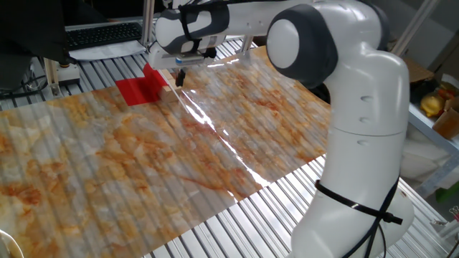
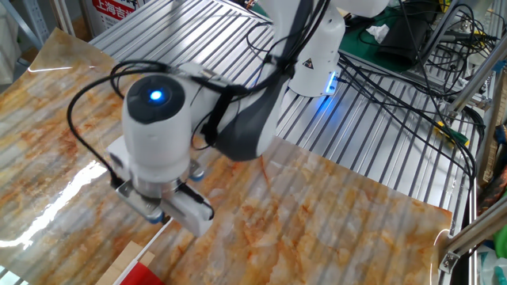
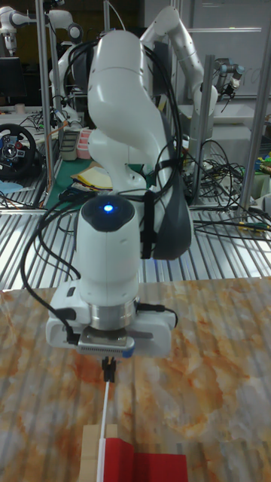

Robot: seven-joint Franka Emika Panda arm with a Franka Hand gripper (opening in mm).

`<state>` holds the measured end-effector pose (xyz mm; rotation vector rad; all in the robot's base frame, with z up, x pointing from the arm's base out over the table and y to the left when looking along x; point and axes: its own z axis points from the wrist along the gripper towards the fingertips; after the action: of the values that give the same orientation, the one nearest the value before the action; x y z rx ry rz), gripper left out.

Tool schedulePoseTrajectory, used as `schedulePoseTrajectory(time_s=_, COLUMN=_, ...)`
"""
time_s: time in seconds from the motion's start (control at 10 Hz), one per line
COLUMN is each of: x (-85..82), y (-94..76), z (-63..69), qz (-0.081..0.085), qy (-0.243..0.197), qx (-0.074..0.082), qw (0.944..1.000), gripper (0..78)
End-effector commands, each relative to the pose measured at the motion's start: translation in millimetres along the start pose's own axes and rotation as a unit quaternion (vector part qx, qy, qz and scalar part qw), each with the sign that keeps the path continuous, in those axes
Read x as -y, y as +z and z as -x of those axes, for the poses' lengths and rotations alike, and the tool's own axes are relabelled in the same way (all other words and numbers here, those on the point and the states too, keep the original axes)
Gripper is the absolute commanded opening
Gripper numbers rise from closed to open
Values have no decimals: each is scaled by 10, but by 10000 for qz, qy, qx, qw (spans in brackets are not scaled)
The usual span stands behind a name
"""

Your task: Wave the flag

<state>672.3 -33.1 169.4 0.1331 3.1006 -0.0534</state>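
Observation:
The flag's red cloth [image 1: 140,89] lies on the marbled sheet at the back left, joined to a tan wooden block [image 1: 170,80]. The other fixed view shows the block [image 2: 127,260], a thin white stick [image 2: 161,231] and a corner of red cloth [image 2: 149,277]. The tall view shows the stick [image 3: 106,410], the block [image 3: 93,443] and the cloth [image 3: 147,467]. My gripper [image 1: 179,77] points down at the stick's far end, its dark fingers close together [image 3: 109,367]. In the other fixed view the gripper [image 2: 164,218] is mostly hidden by the hand. Whether it touches the stick is unclear.
A large orange-marbled sheet [image 1: 215,143] covers the slatted metal table [image 1: 272,208]. A keyboard [image 1: 100,32] sits behind the flag. Cables [image 2: 396,63] and the arm's base [image 2: 317,63] lie beyond the sheet. Vertical posts stand at the back left.

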Motion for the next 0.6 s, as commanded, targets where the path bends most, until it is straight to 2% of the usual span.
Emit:
schedulePoseTrajectory(time_s=0.1, x=46, y=112, z=104, qz=63, qy=-35, qx=54, qw=10000, gripper=0)
schedulePoseTrajectory(time_s=0.4, x=66, y=163, z=199, qz=75, qy=35, qx=111, qw=9999, gripper=0)
schedulePoseTrajectory(time_s=0.6, x=67, y=226, z=203, qz=107, qy=49, qx=111, qw=9999, gripper=0)
